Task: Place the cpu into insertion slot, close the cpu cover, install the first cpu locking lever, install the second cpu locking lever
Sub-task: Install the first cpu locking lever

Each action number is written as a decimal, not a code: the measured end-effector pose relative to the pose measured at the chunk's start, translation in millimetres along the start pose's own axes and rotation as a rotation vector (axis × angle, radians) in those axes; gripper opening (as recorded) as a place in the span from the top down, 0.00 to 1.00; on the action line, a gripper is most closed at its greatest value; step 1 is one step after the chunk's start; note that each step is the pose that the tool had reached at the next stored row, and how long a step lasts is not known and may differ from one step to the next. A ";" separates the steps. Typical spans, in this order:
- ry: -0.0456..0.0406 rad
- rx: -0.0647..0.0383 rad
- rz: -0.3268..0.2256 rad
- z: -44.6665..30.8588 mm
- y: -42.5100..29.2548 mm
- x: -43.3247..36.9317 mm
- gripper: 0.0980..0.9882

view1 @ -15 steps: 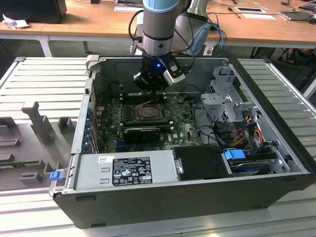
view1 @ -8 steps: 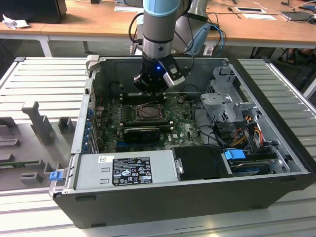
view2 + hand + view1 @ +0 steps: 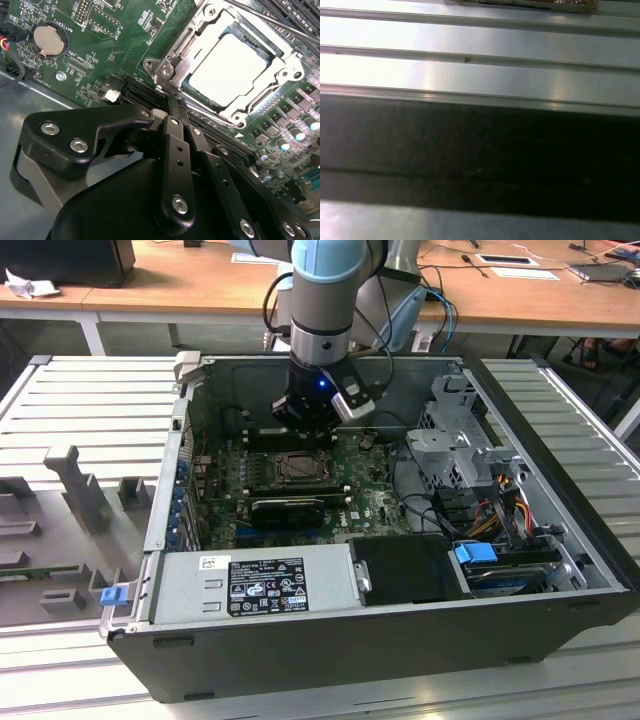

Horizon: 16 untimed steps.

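Black end effector (image 3: 172, 107) hangs vertically beside the seated cpu (image 3: 227, 67).

Electronics lab or workshop, shown by opened computer case (image 3: 400, 640) laid on ribbed metal bench (image 3: 90, 400), wooden desks (image 3: 180, 285) behind, cables seen.

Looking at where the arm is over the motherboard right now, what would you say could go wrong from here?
The gripper sits right beside the cpu cover, which lies over the cpu; a small sideways slip could scrape the green board's components. Loose cables on the exterior view's right could snag the wrist.
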<state>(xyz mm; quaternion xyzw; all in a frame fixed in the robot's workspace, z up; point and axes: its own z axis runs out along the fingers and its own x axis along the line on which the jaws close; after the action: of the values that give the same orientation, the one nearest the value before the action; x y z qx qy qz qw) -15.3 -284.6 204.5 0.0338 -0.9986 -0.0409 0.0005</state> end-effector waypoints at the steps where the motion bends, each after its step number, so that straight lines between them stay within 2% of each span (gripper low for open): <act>1: 0.0000 0.000 0.001 0.2 -0.1 0.0 0.99; 16: -0.0007 -0.001 0.007 2.2 -3.2 -0.2 0.99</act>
<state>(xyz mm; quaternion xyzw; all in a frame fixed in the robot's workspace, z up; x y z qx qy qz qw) -14.8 -287.5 202.1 0.0305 -0.9987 -0.0412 0.0003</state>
